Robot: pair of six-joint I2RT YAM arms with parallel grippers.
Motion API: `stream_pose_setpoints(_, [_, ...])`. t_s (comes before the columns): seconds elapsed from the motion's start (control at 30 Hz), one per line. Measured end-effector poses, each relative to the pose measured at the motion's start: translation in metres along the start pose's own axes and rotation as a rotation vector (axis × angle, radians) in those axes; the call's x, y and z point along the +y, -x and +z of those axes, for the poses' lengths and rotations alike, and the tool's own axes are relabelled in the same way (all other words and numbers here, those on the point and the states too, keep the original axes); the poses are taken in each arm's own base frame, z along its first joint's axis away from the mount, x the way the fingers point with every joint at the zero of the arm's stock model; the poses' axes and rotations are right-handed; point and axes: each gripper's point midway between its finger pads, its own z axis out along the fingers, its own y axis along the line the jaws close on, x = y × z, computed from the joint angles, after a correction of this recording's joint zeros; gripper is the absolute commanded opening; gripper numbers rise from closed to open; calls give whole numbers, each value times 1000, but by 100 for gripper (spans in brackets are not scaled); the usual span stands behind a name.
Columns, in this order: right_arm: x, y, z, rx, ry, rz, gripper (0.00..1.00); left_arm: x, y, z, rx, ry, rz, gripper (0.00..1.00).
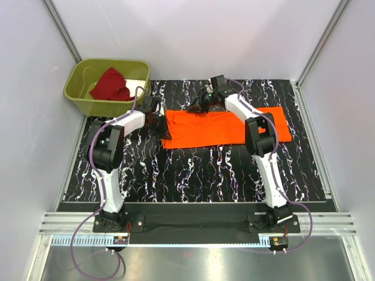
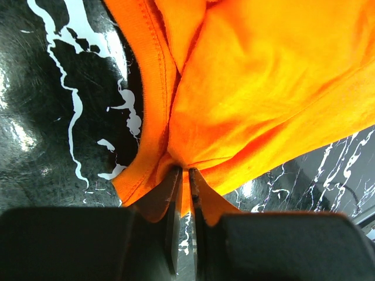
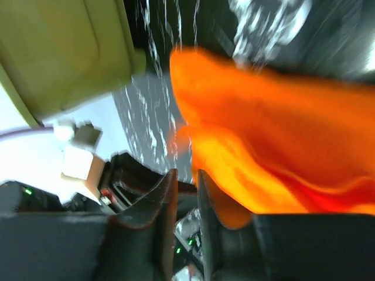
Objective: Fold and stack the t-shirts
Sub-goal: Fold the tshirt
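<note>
top external, red shirt point(image 1: 111, 85) in bin point(image 1: 78, 97), left pincer point(image 2: 182, 171) clamps orange shirt point(image 1: 202, 130), right pincer point(image 3: 186, 175) unclear

T-shirt point(image 1: 112, 85) in bin point(image 1: 74, 97); second t-shirt point(image 1: 205, 129) on table point(image 1: 205, 172)

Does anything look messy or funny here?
Yes. The dark red shirt lies crumpled in the green bin, not folded. The orange shirt is bunched up at its left end, where the left gripper pinches it.

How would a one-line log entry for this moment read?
left gripper: pinching orange shirt edge | right gripper: at shirt's far edge, grip unclear | red shirt: in green bin
</note>
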Motion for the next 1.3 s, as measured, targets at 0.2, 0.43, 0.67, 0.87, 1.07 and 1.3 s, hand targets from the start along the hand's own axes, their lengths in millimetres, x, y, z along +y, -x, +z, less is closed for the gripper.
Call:
stream_pose_setpoints(0.2, [-21,40,-27,-72,-44,-23,47,-1,0,-3,-6,1,1,19])
stream_pose_setpoints(0.43, [-62,16,-49,-35,-214,-40,47,-15,12,-23,-63,-22,22,21])
stream_pose_setpoints(0.67, [-83,12,-80,-35,-282,-85,46,-20,18,-16,-60,-51,10,20])
stream_pose_setpoints(0.87, [-78,34,-85,-46,-241,-143,46,-15,12,-5,-25,-49,-12,20])
stream_pose_setpoints(1.07, [-83,32,-68,-9,-208,-154,48,-15,12,-4,-25,-50,-12,20])
stream_pose_setpoints(1.3, [-106,22,-50,45,-210,-118,46,-15,13,-4,-29,-52,-10,20])
